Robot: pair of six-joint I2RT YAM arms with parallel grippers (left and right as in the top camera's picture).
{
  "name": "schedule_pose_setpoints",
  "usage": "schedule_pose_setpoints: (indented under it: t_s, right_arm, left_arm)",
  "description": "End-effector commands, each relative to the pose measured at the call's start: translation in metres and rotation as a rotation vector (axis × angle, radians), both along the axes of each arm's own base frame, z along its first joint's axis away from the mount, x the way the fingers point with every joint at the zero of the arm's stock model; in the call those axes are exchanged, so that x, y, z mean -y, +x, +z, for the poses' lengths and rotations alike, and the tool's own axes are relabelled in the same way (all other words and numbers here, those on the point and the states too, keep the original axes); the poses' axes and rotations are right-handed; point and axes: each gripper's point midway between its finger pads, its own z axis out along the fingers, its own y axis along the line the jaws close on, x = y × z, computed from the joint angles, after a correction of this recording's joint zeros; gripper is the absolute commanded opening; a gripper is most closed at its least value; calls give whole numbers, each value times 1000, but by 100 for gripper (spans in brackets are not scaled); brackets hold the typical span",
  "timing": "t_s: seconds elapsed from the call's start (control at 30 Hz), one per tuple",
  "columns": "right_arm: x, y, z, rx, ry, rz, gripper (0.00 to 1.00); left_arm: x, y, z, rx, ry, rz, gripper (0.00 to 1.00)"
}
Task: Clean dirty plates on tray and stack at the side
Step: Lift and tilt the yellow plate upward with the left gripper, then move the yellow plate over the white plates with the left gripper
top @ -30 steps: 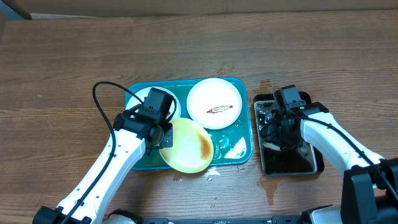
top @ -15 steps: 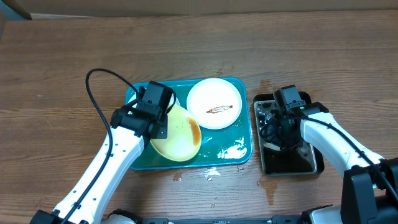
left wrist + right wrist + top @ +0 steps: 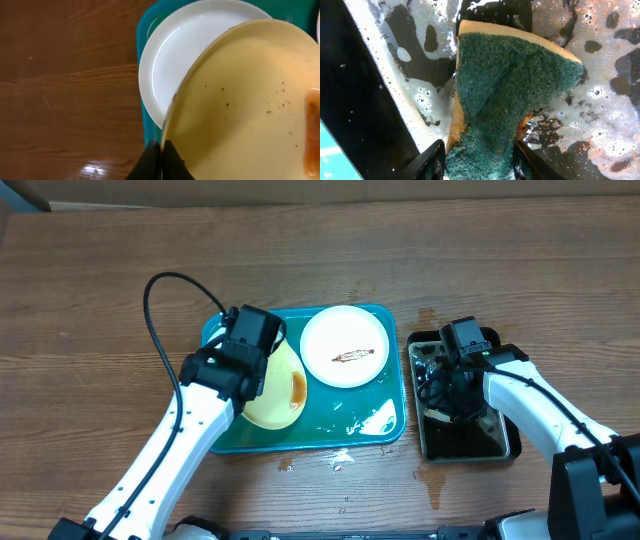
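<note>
Left pincer (image 3: 162, 149) jaws nearly closed, pinching the thin rim of the yellow plate (image 3: 245, 100), edge grip only, plate tilted up off the tray (image 3: 392, 385)

The plate spreads away from the fingertips, with a brown smear (image 3: 312, 130) at the far side from the grip and dark specks across the middle

Just beyond and under the gripped rim lies a white plate (image 3: 172, 60), partly covered by the yellow one; cannot tell if the two touch

Further out past the yellow plate, a second white plate with a brown smear (image 3: 345, 347) lies flat in the tray's far corner

All three plates are over or in the tray, none stacked at the side yet

Right pincer (image 3: 480, 160) is well apart from the left, jaws part open and squeezing a green-and-yellow sponge (image 3: 510, 85), which bulges above the grip

Around it is soapy water and foam in the black tray (image 3: 505, 442), just beside the teal one

Handling, a judgement: the plate looks stiff and light, probably wet, so slippery at a rim pinch and may swing or slide out

Hold it deeper on the rim and keep it low

The sponge is soft and squashes, so it suits a mid-body grip
</note>
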Motion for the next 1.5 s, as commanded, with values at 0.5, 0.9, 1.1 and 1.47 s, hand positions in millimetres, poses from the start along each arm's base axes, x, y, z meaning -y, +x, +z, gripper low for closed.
schedule_pose_setpoints:
  t_s: [0.5,0.9,1.1,1.47]
  right_arm:
    - [-2,2,3,13,13,-4,45]
    - [-2,2,3,13,13,-4,45]
    - [-2,2,3,13,13,-4,45]
    - [-1,1,3,10,12,-4,45]
  left_arm:
    - [52,14,61,182,420,-341,4]
    - [80,13,84,245,577,-470,4]
    - [109,0,79,254,577,-571,4]
    - [104,0,79,255,603,-554,4]
